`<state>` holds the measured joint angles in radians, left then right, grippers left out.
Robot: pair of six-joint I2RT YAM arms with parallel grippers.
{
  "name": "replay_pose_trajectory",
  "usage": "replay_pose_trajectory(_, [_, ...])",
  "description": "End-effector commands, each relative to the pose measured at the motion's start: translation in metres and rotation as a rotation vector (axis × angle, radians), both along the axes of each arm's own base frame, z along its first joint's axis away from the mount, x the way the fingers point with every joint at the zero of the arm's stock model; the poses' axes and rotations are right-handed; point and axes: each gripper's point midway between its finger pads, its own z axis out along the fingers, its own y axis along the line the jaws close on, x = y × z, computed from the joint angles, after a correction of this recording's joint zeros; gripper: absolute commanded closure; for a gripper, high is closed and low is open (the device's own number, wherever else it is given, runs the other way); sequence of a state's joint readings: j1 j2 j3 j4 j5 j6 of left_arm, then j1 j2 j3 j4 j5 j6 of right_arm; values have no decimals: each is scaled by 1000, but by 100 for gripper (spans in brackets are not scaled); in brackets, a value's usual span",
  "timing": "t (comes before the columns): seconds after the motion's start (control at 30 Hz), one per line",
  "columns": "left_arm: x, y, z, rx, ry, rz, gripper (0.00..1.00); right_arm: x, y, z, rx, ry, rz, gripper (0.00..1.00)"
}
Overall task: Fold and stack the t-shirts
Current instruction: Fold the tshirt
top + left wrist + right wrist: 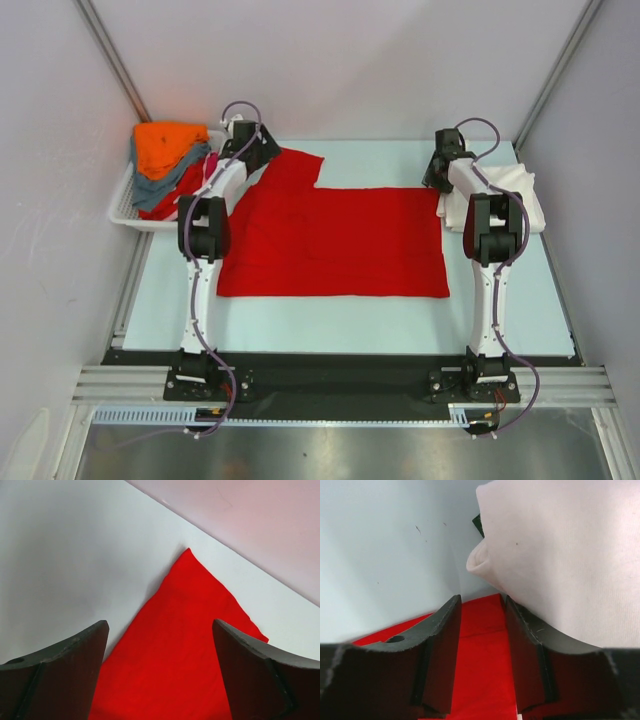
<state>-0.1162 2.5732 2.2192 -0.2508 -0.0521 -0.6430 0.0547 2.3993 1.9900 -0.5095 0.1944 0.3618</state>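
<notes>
A bright red t-shirt lies spread flat across the middle of the table, one sleeve reaching to the far left. My left gripper hovers at that sleeve and stands open; in the left wrist view the sleeve's pointed corner lies between the wide-apart fingers of the left gripper. My right gripper is at the shirt's far right corner. Its jaws are partly apart, straddling the red cloth without pinching it. A cream-white t-shirt lies just right of it.
A white mesh basket stands at the far left and holds orange, grey-teal and red shirts. The cream-white shirt touches my right finger. Walls close the back and both sides.
</notes>
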Motion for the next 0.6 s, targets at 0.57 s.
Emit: replay_pose_trajectory(0.57, [6,-17,-22,-147,43,-51,22,1,15,5,65,9,53,88])
